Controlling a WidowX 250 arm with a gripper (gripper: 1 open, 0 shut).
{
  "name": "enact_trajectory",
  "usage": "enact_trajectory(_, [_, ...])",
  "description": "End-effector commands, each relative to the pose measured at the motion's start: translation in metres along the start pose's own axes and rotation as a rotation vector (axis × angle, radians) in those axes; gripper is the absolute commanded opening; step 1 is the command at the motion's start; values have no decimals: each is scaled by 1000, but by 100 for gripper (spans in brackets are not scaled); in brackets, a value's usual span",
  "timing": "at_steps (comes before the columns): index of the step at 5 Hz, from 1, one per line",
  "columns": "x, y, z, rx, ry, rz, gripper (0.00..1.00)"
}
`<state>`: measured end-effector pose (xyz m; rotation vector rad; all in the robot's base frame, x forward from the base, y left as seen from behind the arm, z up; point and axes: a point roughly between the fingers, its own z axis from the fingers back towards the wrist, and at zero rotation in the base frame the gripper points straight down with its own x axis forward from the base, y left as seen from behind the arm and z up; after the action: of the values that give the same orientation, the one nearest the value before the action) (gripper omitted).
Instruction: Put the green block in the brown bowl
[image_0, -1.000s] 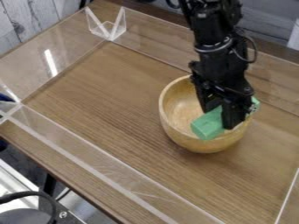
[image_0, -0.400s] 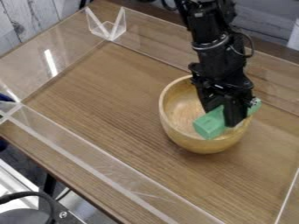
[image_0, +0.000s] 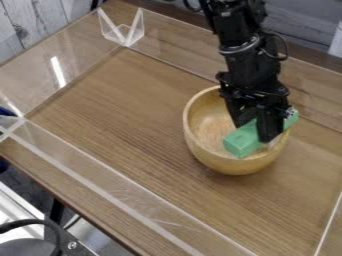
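No readable text, label, brand, number or sign appears anywhere in view.

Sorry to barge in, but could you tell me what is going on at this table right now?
A single robot arm is working over a wooden table with clear plastic walls. Its gripper points down into the brown bowl and has the green block between its fingers, right at the bowl's near inner side. The block appears to be held rather than lying loose, so the drop into the bowl looks close but not yet finished.
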<state>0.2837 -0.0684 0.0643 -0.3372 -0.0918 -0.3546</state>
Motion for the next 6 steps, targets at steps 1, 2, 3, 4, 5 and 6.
enact_trajectory(1, [0, 9, -10, 10, -24, -33, 0])
enact_trajectory(2, [0, 15, -19, 9, -42, -11, 0])
enact_trajectory(3, [1, 21, -26, 9, -60, 10, 0])
enact_trajectory(4, [-7, 42, -14, 59, -50, 88, 100])
enact_trajectory(5, [-8, 44, -10, 100, -34, 121, 100])
enact_trajectory(6, [-18, 50, 2, 190, -55, 137, 100])
